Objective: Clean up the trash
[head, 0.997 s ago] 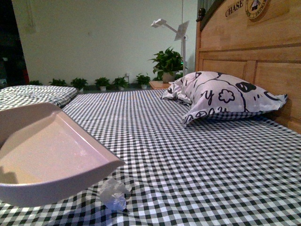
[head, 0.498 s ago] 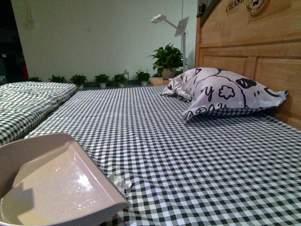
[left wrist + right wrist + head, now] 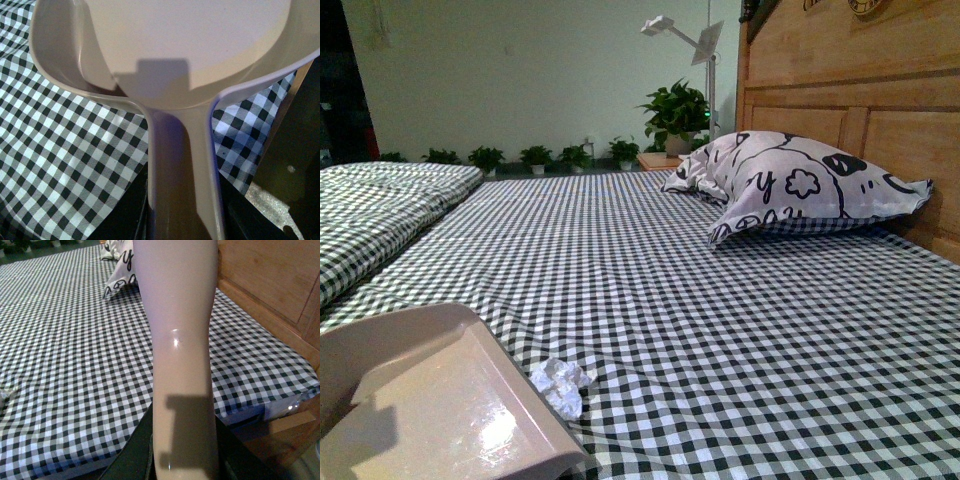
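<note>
In the front view, at 9 o'clock, you see a folded checked quilt [image 3: 380, 215], partly cut by the frame edge. Below it, at 7 o'clock, lies the pale dustpan [image 3: 430, 400]. Only its front part shows, and the rest runs out of the picture. The trash [image 3: 560, 385], a small crumpled white ball, sits on the bed [image 3: 720, 330] at 3 o'clock of the dustpan's side wall, outside the pan. It is just beside the wall, and I cannot tell if it touches it. At 2 o'clock the pillow [image 3: 800, 185] leans near the wooden headboard [image 3: 860, 80], whose top is cut off. Neither arm shows in this view.

In the left wrist view, the left end effector [image 3: 182, 222] is closed around the dustpan's handle. Its dark parts flank the handle closely, but the frame edge cuts off most of them. In the right wrist view, the right end effector [image 3: 185, 460] grips a pale handle [image 3: 177, 315] in the same way. The far end of this handle leaves the picture, so you cannot see which tool it belongs to.
</note>
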Robot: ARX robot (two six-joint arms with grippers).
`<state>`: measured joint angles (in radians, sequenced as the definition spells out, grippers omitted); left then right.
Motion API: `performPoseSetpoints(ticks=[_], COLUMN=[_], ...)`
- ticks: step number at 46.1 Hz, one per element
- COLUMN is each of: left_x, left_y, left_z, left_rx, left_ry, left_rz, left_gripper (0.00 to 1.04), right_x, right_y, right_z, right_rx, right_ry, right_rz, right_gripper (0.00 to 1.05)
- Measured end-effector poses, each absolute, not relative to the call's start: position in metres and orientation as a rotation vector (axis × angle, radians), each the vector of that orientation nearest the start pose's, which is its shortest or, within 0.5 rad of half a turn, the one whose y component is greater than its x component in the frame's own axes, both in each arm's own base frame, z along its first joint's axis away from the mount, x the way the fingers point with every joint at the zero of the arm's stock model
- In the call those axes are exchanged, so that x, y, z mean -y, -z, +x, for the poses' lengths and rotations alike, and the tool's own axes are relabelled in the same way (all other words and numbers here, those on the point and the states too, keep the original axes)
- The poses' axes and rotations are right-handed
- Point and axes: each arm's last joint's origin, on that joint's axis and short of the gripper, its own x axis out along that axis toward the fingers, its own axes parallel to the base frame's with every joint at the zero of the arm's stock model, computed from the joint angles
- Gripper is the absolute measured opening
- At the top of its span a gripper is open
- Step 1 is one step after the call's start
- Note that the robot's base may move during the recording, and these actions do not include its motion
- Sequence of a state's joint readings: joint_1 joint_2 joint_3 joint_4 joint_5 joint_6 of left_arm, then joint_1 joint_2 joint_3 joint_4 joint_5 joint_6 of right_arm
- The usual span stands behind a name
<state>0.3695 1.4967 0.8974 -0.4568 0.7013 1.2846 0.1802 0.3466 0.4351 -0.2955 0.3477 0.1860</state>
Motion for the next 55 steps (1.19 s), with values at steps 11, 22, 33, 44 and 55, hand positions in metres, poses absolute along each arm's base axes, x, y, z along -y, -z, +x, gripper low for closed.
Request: performPoseSetpoints(ticks=[11,22,33,44,55], left_x=[-0.085,-0.087,-0.095,-0.096,-0.093], left_y=[-0.195,-0.191,-0.198,-0.199,-0.195], left_z=[0.271,0.265,0.262,0.265,0.274], left_rx=[-0.561,-0.615,-0.633,-0.621,-0.579], left_ry=[0.794,0.819,0.827,0.827,0.827], left_rz=[0.657,0.638,0.644,0.666,0.698], left_gripper=[0.28,0.28,0.28,0.28,0.28], right_x=[-0.009,-0.009,-0.009,-0.009,-0.009], right_y=[-0.255,-0.255,-0.255,-0.255,-0.255], right_z=[0.103,0.103,0.103,0.103,0.103], right_rx=[-0.184,-0.184,-0.184,-0.184,-0.184], right_ry=[0.185,0.185,0.185,0.185,0.185], right_rz=[0.131,0.131,0.131,0.131,0.131], right_gripper=[0.19,0.19,0.19,0.19,0.19])
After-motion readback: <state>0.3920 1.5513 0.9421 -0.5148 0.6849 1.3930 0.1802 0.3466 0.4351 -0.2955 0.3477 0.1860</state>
